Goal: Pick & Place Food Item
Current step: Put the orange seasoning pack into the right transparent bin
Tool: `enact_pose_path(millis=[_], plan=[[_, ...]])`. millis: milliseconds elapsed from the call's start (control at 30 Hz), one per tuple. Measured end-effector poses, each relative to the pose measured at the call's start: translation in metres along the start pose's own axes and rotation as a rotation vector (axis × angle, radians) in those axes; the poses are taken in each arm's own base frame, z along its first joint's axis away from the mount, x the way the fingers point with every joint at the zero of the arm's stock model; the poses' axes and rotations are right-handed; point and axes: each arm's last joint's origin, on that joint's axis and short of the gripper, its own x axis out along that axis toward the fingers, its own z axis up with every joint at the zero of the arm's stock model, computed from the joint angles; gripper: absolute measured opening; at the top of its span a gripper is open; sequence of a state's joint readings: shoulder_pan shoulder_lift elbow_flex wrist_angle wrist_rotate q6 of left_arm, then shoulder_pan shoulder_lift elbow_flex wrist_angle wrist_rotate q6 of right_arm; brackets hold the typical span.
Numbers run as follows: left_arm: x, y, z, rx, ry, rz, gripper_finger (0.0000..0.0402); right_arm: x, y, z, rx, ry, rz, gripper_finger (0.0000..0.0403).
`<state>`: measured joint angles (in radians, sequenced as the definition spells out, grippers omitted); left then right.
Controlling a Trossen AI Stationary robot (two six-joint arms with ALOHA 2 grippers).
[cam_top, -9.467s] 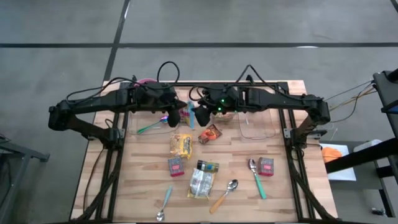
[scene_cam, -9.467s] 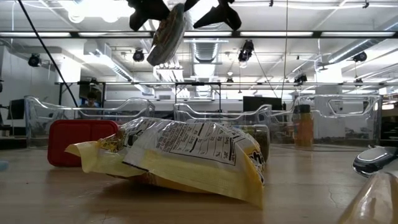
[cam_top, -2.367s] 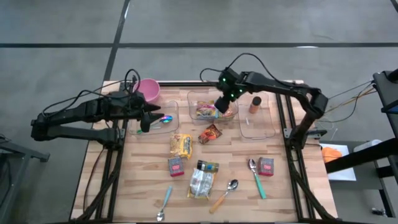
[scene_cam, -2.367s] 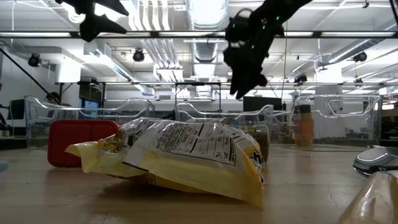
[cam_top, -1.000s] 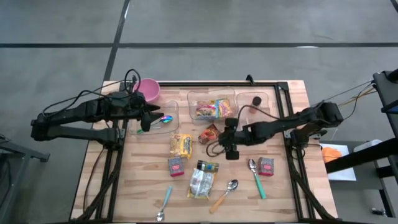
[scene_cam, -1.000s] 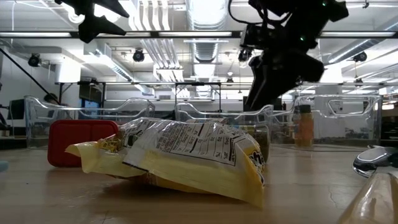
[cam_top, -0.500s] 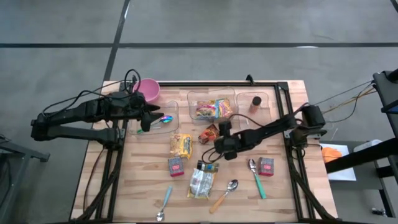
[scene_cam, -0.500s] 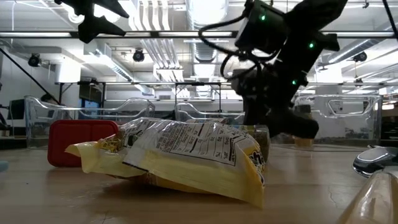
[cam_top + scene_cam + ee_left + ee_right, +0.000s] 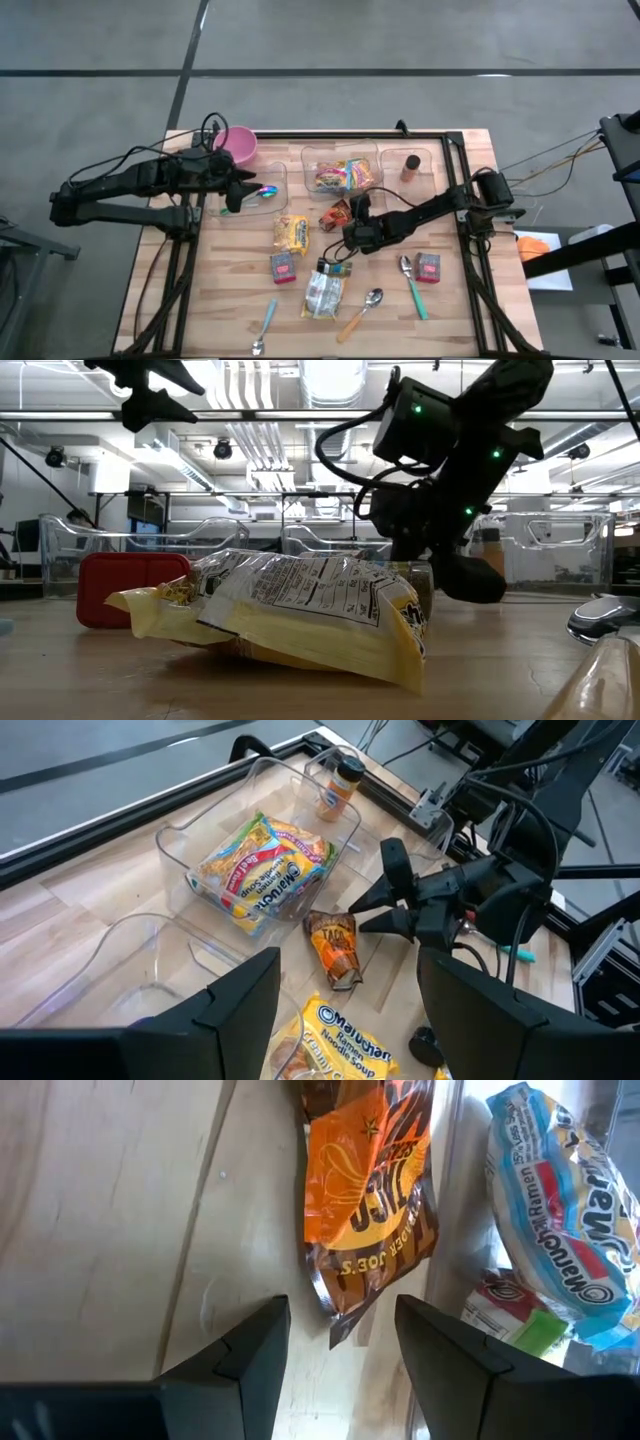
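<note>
Beside the orange snack packet (image 9: 372, 1190), right pincer (image 9: 349, 232) stands open, seemingly empty; left pincer (image 9: 232, 192) likewise.

Wood table (image 9: 470, 310) w/ snack packs (image 9: 291, 233), spoons (image 9: 372, 299), clear bins (image 9: 340, 152).

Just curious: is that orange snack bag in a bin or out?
Out. The orange snack bag lies on the wooden table, beside the clear bin.
</note>
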<state>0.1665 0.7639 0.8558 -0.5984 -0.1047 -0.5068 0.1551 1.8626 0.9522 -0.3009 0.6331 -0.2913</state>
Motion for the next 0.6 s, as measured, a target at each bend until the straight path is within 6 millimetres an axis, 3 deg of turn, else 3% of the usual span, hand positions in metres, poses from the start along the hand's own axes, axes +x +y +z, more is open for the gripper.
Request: enact_pose_path(millis=[600], plan=[[0.0,0.0,0.0,0.001,-0.001,-0.001,0.0242,0.017,-0.017,-0.006,0.011,-0.02,0.018,0.0185]])
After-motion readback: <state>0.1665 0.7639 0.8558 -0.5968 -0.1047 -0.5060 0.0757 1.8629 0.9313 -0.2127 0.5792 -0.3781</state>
